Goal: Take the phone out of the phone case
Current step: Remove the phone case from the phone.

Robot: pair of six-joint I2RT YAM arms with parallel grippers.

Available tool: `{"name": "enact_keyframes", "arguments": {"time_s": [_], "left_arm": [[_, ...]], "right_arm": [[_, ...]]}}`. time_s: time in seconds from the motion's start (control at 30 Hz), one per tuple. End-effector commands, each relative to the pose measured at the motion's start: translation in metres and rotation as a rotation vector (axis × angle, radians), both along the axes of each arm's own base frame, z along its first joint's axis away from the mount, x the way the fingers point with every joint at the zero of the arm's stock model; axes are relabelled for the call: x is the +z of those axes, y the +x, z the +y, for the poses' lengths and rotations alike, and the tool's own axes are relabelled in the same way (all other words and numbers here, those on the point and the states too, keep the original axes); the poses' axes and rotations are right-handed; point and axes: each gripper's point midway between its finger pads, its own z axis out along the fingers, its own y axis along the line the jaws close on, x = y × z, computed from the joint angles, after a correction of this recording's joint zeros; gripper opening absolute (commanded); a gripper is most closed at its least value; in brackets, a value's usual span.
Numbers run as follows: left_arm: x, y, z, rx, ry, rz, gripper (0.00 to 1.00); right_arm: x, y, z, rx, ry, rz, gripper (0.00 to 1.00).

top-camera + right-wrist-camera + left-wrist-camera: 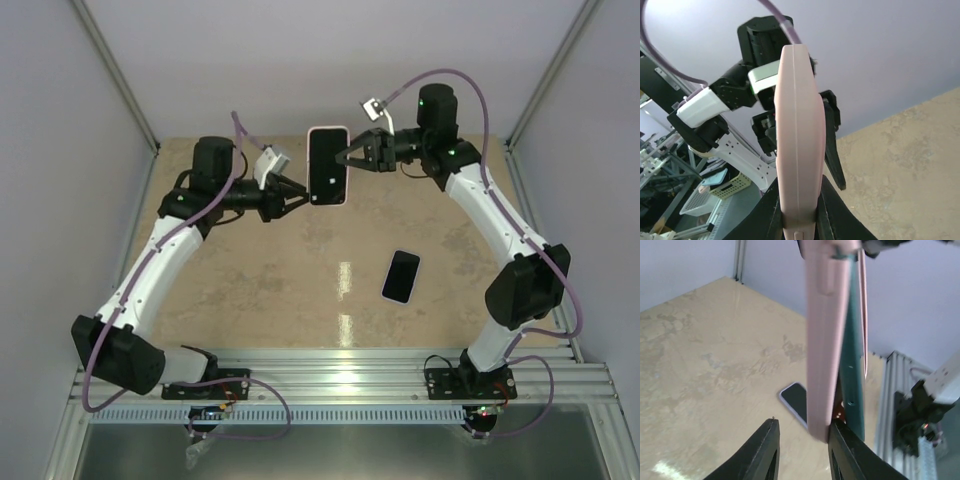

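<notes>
A phone in a pink case (328, 165) hangs in the air above the back of the table, screen facing up at the camera. My right gripper (347, 158) is shut on its right edge; in the right wrist view (799, 200) the fingers press both faces of the pink case (797, 140). My left gripper (303, 195) is open at the case's lower left edge. In the left wrist view (804, 422) the pink case (827, 340) rests against the right finger (845, 450), with the teal phone body (852, 365) gaping away behind it.
A second phone (401, 276) with a pale rim lies flat on the beige table, right of centre; it also shows in the left wrist view (796, 400). Grey walls enclose the table. An aluminium rail (340, 375) runs along the near edge.
</notes>
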Motion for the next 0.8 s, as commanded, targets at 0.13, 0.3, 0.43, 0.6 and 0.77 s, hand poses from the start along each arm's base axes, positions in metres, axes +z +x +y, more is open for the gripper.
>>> {"name": "enact_keyframes", "arguments": {"time_s": [0.13, 0.3, 0.43, 0.6, 0.77], "left_arm": [[0.05, 0.011, -0.013, -0.007, -0.308, 0.038, 0.33], [0.08, 0.013, -0.019, -0.069, -0.468, 0.059, 0.39], [0.092, 0.021, -0.02, -0.057, -0.525, 0.075, 0.41], [0.108, 0.04, -0.013, -0.005, -0.529, 0.021, 0.38], [0.104, 0.041, -0.012, -0.009, -0.524, 0.05, 0.23]], "right_arm": [[0.032, -0.044, 0.008, 0.226, 0.039, 0.012, 0.01], [0.023, -0.051, 0.018, 0.263, 0.033, 0.032, 0.0], [0.015, -0.056, 0.021, 0.289, 0.024, 0.06, 0.0], [-0.005, -0.065, 0.025, 0.32, 0.006, 0.12, 0.01], [-0.013, -0.056, 0.027, 0.285, -0.005, 0.126, 0.01]]}}
